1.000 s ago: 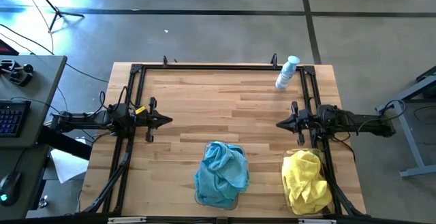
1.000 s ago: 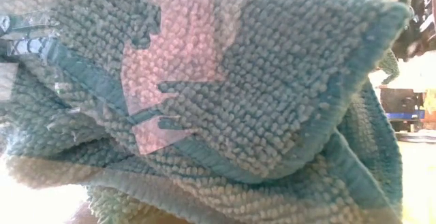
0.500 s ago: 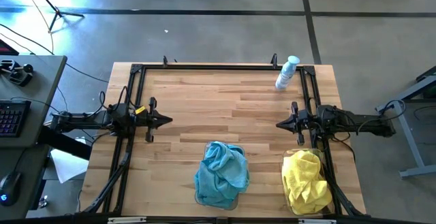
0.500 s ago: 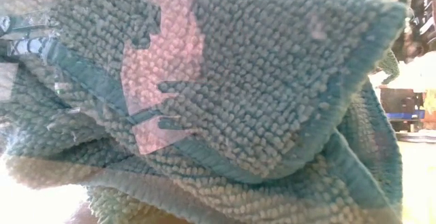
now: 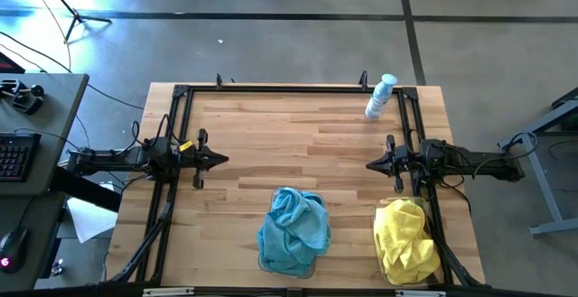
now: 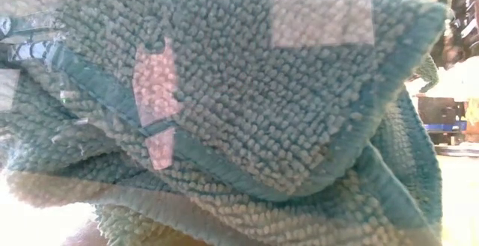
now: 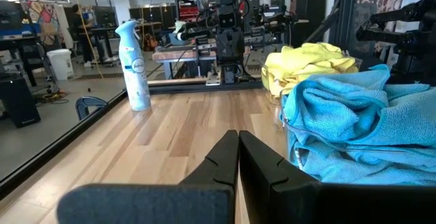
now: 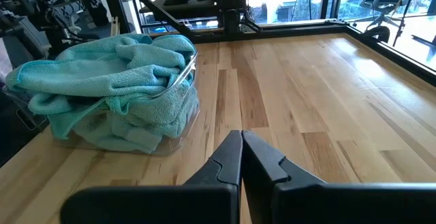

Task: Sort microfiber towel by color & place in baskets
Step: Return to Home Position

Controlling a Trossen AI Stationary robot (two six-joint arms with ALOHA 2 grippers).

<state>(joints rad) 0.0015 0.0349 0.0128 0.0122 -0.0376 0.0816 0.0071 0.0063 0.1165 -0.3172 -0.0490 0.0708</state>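
Note:
Teal-blue towels (image 5: 293, 230) are heaped in a clear basket (image 8: 178, 118) near the table's near edge, at the middle; they fill the low view (image 6: 239, 126) and spill over the rim. Yellow towels (image 5: 406, 240) are heaped in a second basket at the near right; they also show in the left wrist view (image 7: 306, 64). My left gripper (image 5: 223, 160) is shut and empty at the table's left side. My right gripper (image 5: 369, 163) is shut and empty at the right side. Both point toward the table's middle.
A white and blue spray bottle (image 5: 380, 97) stands at the far right of the table and shows in the left wrist view (image 7: 134, 66). A black frame (image 5: 289, 88) runs along the table's far and side edges. Bare wood (image 5: 298, 153) lies between the grippers.

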